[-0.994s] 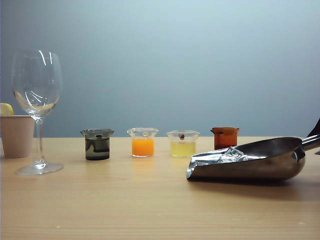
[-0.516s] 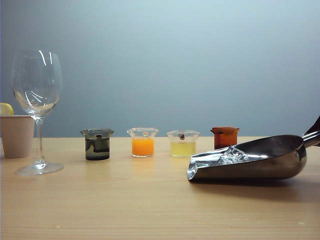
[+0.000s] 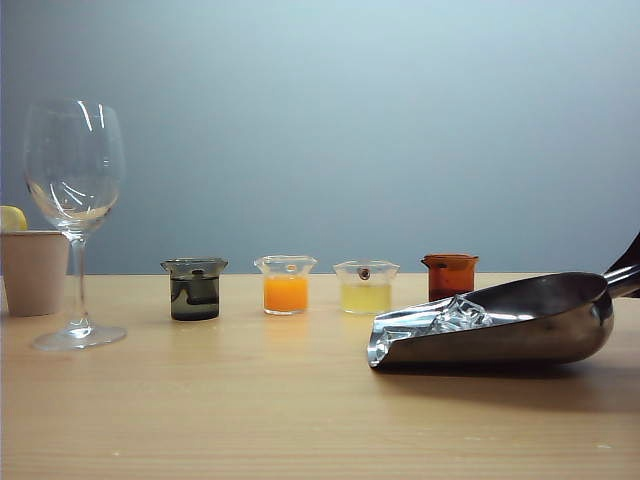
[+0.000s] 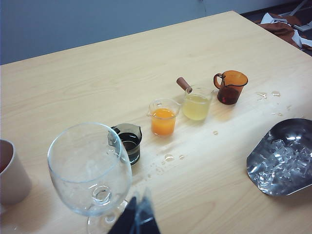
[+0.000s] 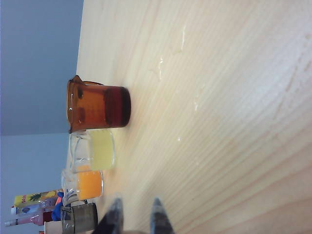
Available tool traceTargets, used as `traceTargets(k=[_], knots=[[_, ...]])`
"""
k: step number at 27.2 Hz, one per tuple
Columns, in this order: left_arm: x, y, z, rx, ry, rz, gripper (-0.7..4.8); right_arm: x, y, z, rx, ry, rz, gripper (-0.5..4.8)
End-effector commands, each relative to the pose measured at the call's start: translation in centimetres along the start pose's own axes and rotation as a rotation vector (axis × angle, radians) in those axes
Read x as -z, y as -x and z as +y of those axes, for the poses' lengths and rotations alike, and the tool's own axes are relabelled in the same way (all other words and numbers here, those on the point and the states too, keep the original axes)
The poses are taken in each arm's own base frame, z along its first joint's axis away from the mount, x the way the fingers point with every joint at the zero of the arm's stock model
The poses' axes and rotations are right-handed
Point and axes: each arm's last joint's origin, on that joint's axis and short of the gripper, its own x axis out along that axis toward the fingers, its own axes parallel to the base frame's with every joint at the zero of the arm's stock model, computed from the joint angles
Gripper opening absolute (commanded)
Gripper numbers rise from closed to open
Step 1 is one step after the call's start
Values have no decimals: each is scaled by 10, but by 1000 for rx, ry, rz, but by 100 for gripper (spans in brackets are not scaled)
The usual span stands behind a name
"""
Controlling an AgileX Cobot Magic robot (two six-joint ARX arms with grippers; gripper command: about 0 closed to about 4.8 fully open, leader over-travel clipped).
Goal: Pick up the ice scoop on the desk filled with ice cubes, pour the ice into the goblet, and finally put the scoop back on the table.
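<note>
The ice scoop [image 3: 500, 325], loaded with slippery ice cubes [image 3: 455, 314], rests on the table [image 3: 250, 400] far from the fragile goblet [image 3: 74, 200], its rod handle pinched by the right hand [image 5: 135, 217]; left hand [image 4: 136, 219] idles, apparently clenched, beside the goblet.

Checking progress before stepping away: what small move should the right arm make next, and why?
Probably lift the shiny steel ice scoop slightly. It sits on the light wood table loaded with clear ice cubes, right gripper at its handle; the tall clear goblet looks empty.
</note>
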Motion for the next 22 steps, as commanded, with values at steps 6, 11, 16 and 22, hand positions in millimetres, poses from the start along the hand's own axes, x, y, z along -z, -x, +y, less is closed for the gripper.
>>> traceTargets(k=[6, 11, 16, 22], knots=[[-3, 2, -1, 2, -9, -21, -5, -2, 0, 5, -44, -75, -6, -1], [-3, 2, -1, 2, -9, -21, -5, -2, 0, 7, -67, -73, -8, -2], [-3, 2, -1, 2, -9, -21, -5, -1, 0, 8, -76, -72, 22, -1], [-3, 2, 0, 2, -9, -21, -5, -1, 0, 10, -105, -73, 49, -2]])
